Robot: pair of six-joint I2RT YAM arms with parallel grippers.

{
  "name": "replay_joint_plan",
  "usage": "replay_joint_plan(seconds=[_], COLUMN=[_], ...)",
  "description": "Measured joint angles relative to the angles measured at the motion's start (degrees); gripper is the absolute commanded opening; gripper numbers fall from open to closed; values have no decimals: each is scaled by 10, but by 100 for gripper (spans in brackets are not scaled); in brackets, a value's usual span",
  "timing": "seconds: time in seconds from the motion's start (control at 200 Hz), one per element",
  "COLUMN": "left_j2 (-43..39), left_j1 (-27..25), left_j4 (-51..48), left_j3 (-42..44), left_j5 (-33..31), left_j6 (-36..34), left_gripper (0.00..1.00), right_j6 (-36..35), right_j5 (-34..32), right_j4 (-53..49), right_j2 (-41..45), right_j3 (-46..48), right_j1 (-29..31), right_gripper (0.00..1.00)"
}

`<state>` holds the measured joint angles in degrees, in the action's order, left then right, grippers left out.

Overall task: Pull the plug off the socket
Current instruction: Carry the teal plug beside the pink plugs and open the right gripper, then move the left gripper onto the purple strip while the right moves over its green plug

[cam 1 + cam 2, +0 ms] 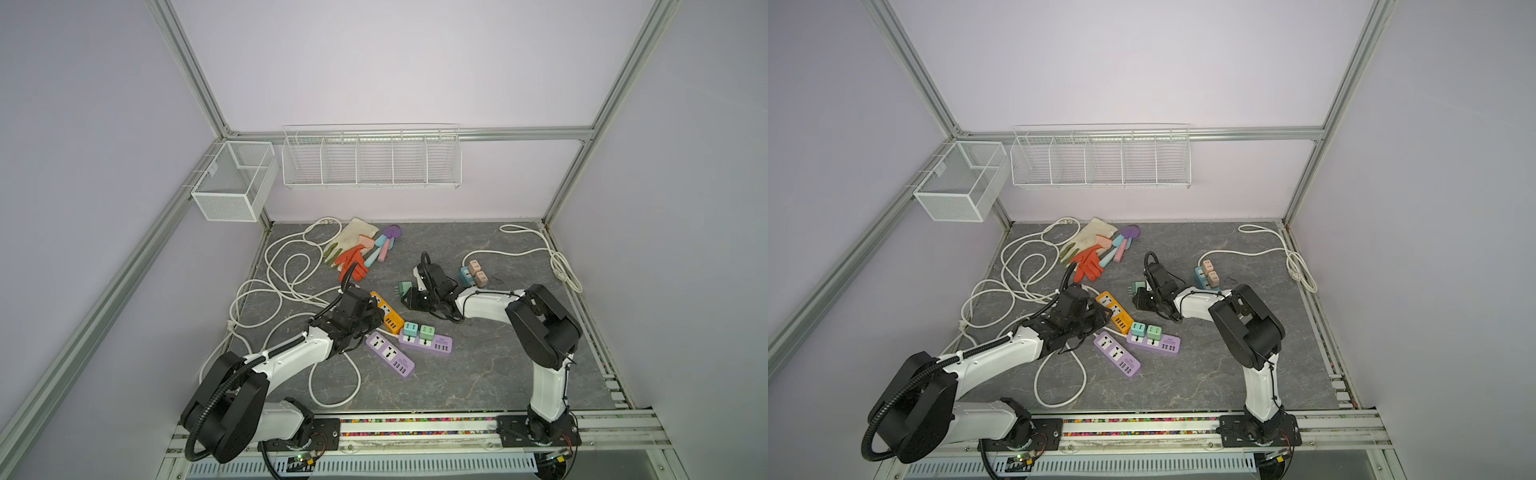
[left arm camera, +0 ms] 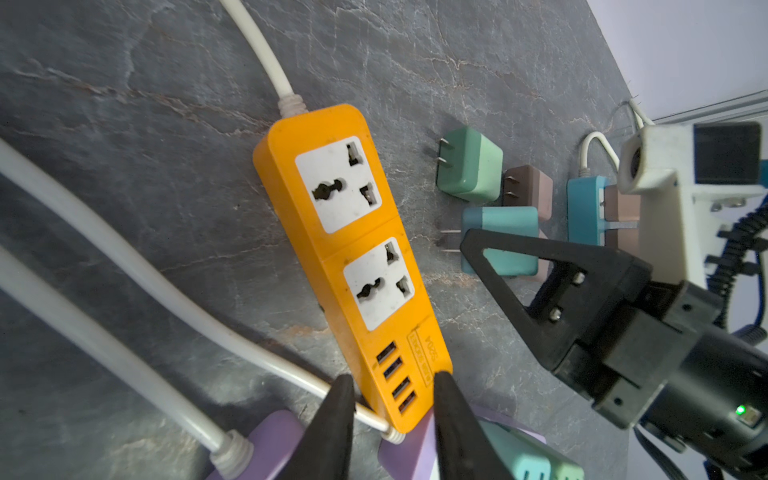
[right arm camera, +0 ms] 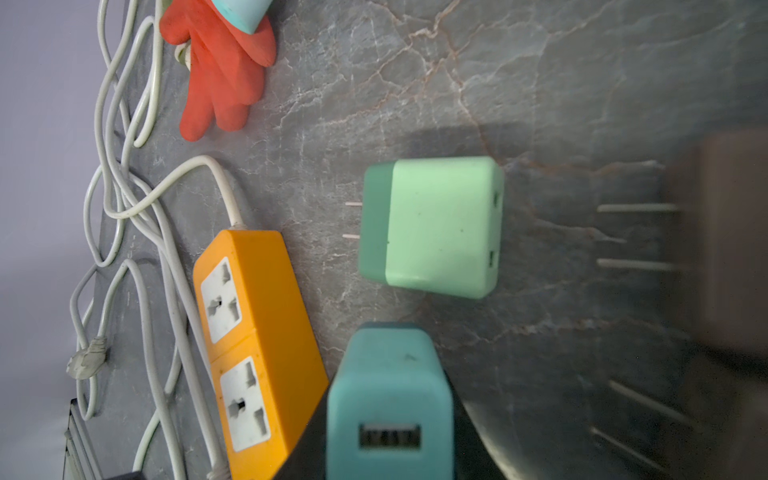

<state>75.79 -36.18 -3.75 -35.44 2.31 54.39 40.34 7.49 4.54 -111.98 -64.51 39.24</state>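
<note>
The orange socket strip [image 1: 388,314] lies mid-table, and both of its sockets [image 2: 338,183] are empty in the left wrist view. My left gripper [image 2: 395,401] is shut on the strip's USB end, one black finger on each long side. My right gripper [image 3: 388,401] is shut on a teal plug [image 3: 386,374] just right of the strip. The plug's two prongs [image 2: 451,241] are bare and point toward the strip. In both top views the right gripper [image 1: 411,300] hides this plug. A green plug [image 3: 432,226] lies loose on the table beside it.
Two purple strips [image 1: 390,354] lie in front, one carrying a teal and a green plug [image 1: 417,330]. A blue strip with beige plugs [image 1: 476,272] sits behind the right arm. A brown plug [image 2: 528,185], gloves [image 1: 351,259], white cables [image 1: 286,266] and wall baskets [image 1: 372,160] are also here.
</note>
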Motion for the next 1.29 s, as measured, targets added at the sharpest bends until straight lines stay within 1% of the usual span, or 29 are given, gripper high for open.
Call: replay_joint_plan(seconds=[0.095, 0.195, 0.29, 0.595, 0.805, 0.995, 1.12, 1.295], left_j2=[0, 0, -1, -24, -56, -79, -90, -101], left_j1=[0, 0, -1, -2, -8, -23, -47, -90], left_j4=[0, 0, -3, -20, -37, -51, -59, -70], left_j3=[0, 0, 0, 0, 0, 2, 7, 22], left_j5=[0, 0, -1, -1, -1, -4, -14, -26], left_j6=[0, 0, 0, 0, 0, 4, 13, 28], left_gripper=[34, 34, 34, 34, 34, 34, 34, 32], right_j6=[-5, -9, -10, -15, -23, -41, -53, -68], right_j5=[-6, -11, -12, -19, -20, -13, -3, 14], right_j4=[-5, -10, -13, -31, -46, -72, -91, -133], right_j2=[0, 0, 1, 36, 80, 141, 179, 222], right_j3=[0, 0, 0, 0, 2, 24, 48, 84], right_j1=[0, 0, 0, 0, -1, -4, -10, -26], right_gripper=[43, 47, 55, 69, 76, 81, 83, 84])
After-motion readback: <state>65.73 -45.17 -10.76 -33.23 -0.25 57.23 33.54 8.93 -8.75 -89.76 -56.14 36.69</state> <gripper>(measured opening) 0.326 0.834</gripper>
